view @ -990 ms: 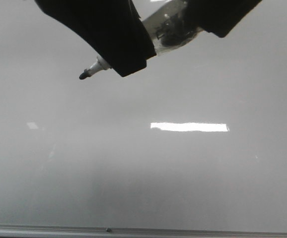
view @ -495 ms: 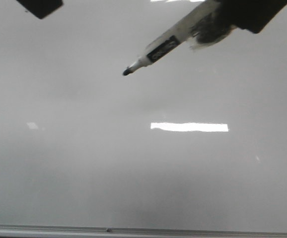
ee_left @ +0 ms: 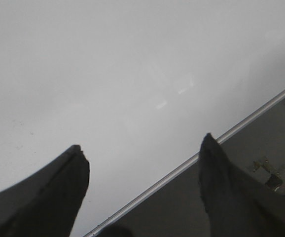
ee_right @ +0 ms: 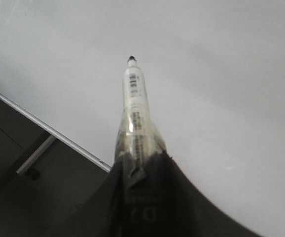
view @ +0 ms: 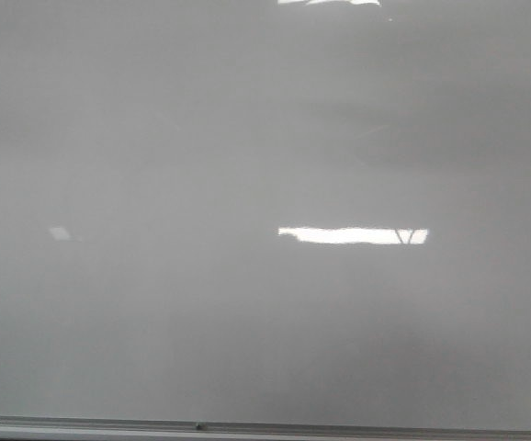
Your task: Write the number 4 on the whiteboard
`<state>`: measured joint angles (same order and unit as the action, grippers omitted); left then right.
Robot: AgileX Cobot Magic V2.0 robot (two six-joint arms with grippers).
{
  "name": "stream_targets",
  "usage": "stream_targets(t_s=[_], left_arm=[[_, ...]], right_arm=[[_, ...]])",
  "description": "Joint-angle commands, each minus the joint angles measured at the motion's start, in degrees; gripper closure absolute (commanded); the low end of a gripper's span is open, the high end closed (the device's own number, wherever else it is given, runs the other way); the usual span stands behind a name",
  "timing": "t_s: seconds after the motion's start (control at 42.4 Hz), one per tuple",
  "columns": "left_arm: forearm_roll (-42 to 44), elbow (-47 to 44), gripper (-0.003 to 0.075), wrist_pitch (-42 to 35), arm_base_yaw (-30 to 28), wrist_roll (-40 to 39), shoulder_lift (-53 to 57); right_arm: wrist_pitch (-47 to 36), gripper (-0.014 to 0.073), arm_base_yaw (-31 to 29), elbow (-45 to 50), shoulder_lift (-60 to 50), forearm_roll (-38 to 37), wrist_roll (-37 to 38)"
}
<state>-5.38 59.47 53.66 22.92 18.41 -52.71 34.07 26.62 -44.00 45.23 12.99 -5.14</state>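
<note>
The whiteboard (view: 247, 165) fills the front view, glossy pale grey and blank; no number 4 shows on it in any view. Neither gripper shows in the front view. In the right wrist view my right gripper (ee_right: 142, 157) is shut on a white marker (ee_right: 135, 106). Its uncapped black tip (ee_right: 131, 60) points at the whiteboard (ee_right: 221, 74); I cannot tell whether it touches. In the left wrist view my left gripper (ee_left: 143, 145) is open and empty, its dark fingers (ee_left: 73, 168) wide apart over the whiteboard (ee_left: 108, 74) near its edge.
The board's thin metal frame edge runs along the bottom of the front view (view: 247, 427) and diagonally through the left wrist view (ee_left: 241, 126) and the right wrist view (ee_right: 49, 129). Dark space lies beyond the edge. Bright light reflections (view: 353, 235) lie on the board.
The left gripper left the front view first, up and to the left. Then the right gripper and its marker also moved up out of that view, leaving only the blank board.
</note>
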Motion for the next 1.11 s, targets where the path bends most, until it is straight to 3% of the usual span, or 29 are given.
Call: stream_targets(t_s=[0.0, 0.401, 1.085], left_arm=[[-1.3, 1.2, 0.0259, -4.1, -0.2, -0.7, -0.1], [-1.7, 1.2, 0.0259, -4.4, -0.2, -0.7, -1.7], [-1.8, 1.2, 0.0259, -5.7, -0.2, -0.7, -1.8]], right_arm=[[-9.9, 0.0645, -0.3, 1.0, 0.1, 1.4, -0.1], [-22.2, 0.0645, -0.9, -1.4, 11.9, 1.1, -0.1], [-23.5, 0.0645, -3.4, -11.1, 30.1, -1.5, -0.5]])
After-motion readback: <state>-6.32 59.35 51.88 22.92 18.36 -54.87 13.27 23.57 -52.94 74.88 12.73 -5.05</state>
